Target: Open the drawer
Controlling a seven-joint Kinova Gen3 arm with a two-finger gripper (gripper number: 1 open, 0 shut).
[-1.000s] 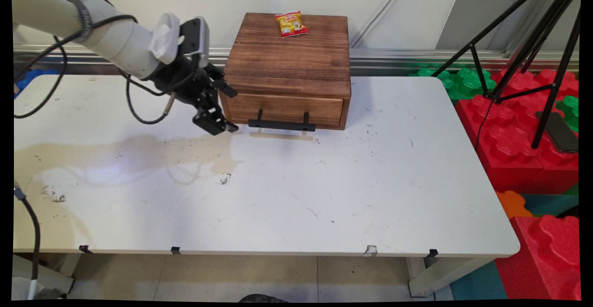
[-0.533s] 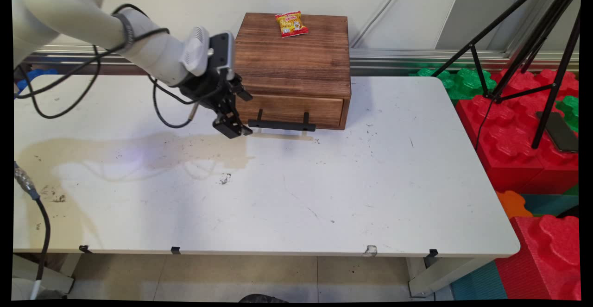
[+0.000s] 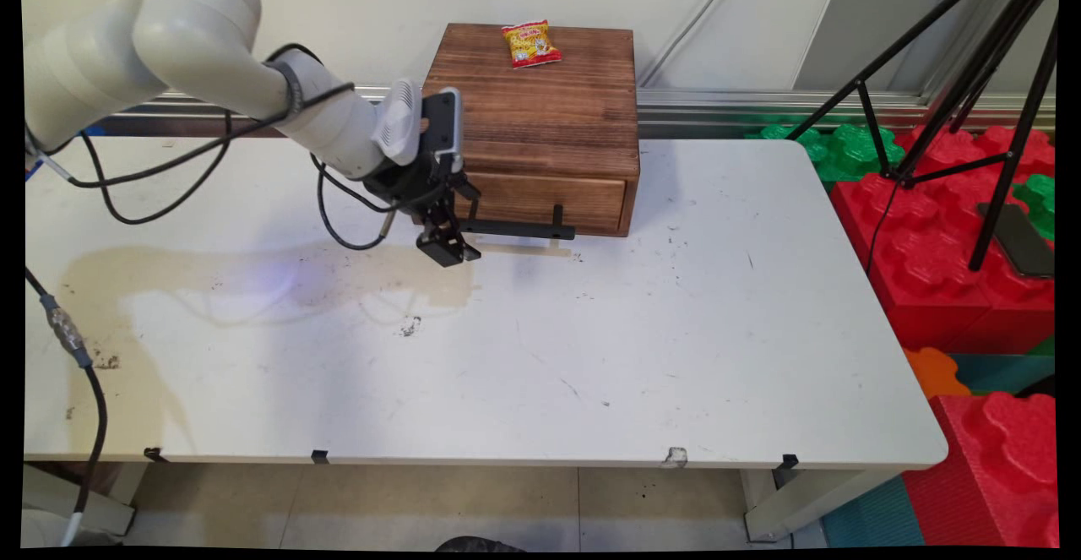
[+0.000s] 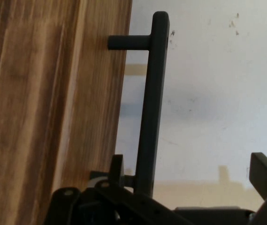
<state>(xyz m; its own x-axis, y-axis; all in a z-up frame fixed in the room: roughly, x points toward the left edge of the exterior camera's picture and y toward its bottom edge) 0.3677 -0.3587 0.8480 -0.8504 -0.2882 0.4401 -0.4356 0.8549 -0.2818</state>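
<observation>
A brown wooden box (image 3: 532, 112) stands at the table's back, its drawer (image 3: 549, 201) closed and fitted with a black bar handle (image 3: 515, 228). A yellow-red snack packet (image 3: 530, 43) lies on the box's top. My gripper (image 3: 448, 243) is at the handle's left end, low over the table. In the hand view the handle (image 4: 149, 117) runs up the picture beside the drawer front (image 4: 39, 117). My gripper (image 4: 189, 171) is open, and the bar's near end sits between the fingers, close to the left finger (image 4: 117, 168) and well apart from the right one.
The white table (image 3: 591, 357) bears the arm's brownish shadow at its left. Red and green foam blocks (image 3: 946, 239) and a black tripod (image 3: 1005, 121) stand off the right edge. Black cables (image 3: 169, 171) hang from the arm at the left.
The arm has swung right and a little lower, bringing the gripper from left of the box to the handle's left end. The box and the packet have not moved.
</observation>
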